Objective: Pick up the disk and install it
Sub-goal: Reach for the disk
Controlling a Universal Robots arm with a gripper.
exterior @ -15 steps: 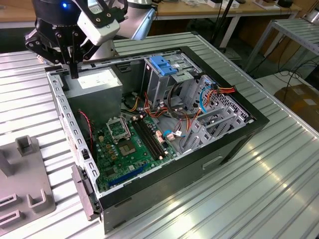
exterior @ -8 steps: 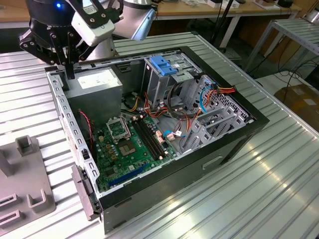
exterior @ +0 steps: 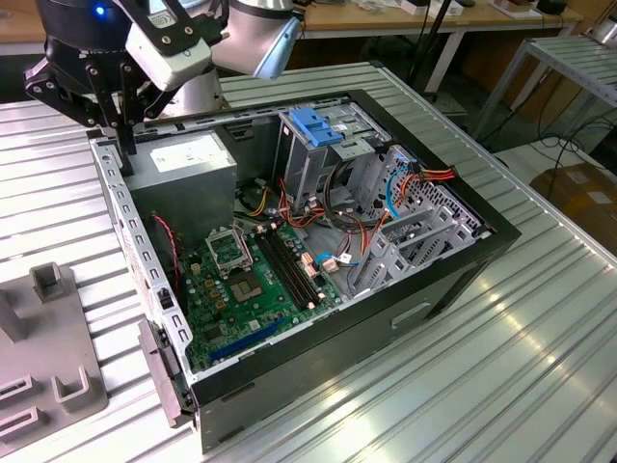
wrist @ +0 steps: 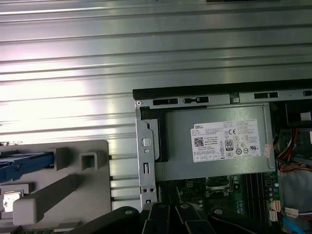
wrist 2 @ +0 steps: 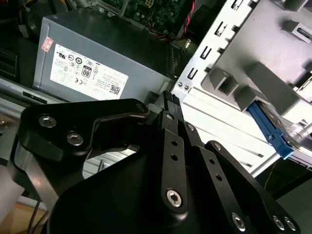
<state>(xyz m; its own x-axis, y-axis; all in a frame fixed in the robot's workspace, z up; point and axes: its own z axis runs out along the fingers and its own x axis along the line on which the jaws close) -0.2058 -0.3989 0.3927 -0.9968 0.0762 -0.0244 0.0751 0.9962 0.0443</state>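
Hand (exterior: 123, 143) pressed together, above corner of case (exterior: 434, 289), near power supply (exterior: 183, 159), disk (wrist: 24, 163) apart on grey holder (wrist: 73, 190)

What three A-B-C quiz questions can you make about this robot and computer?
1. The gripper is nearest to: A the grey box with a white sticker; B a red cup; C a toy car.
2. The handle on the metal cage is: A yellow; B blue; C pink.
3. The computer case is: A shut with a lid; B upside down; C open on top.
Answers: A, the gripper hangs right beside that box; B, the handle is plainly blue; C, the green board inside shows.
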